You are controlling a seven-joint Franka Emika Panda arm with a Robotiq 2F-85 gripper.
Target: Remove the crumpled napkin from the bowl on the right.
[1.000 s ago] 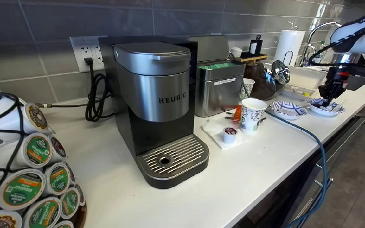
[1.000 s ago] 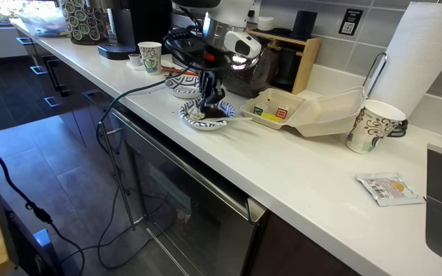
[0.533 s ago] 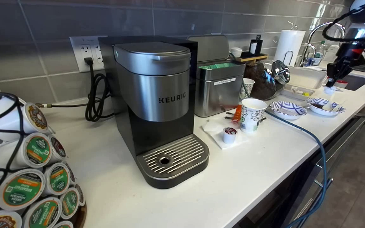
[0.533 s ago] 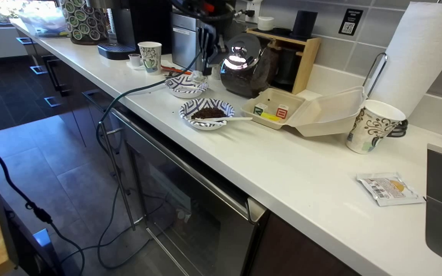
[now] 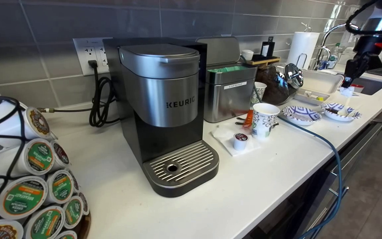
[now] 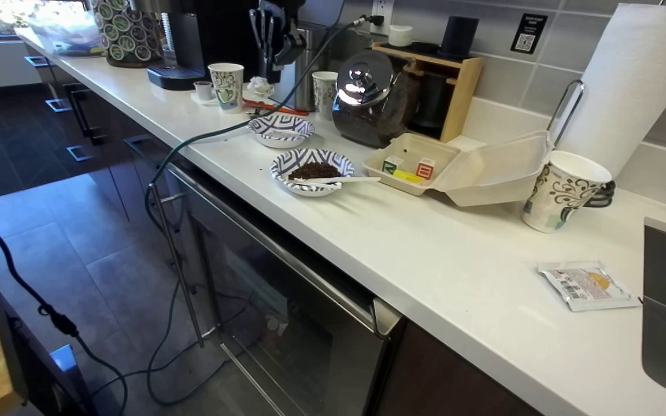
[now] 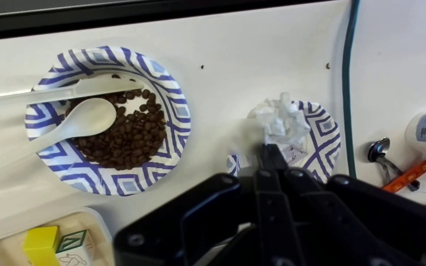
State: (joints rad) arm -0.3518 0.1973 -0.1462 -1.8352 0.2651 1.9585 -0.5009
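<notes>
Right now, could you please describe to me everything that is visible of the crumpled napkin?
The crumpled napkin is a white, uneven wad, apparently of thin paper, with many creases and a small peak sticking out. The gripper pinches it near its top and hides that part. It hangs in the air, outside the bowl of coffee beans; in the wrist view it covers part of the other blue-patterned paper bowl. I see nothing else touching it.

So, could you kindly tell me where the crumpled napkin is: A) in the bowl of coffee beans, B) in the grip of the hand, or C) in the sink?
B, as the wrist view shows the crumpled napkin pinched at the tips of the hand.
</notes>
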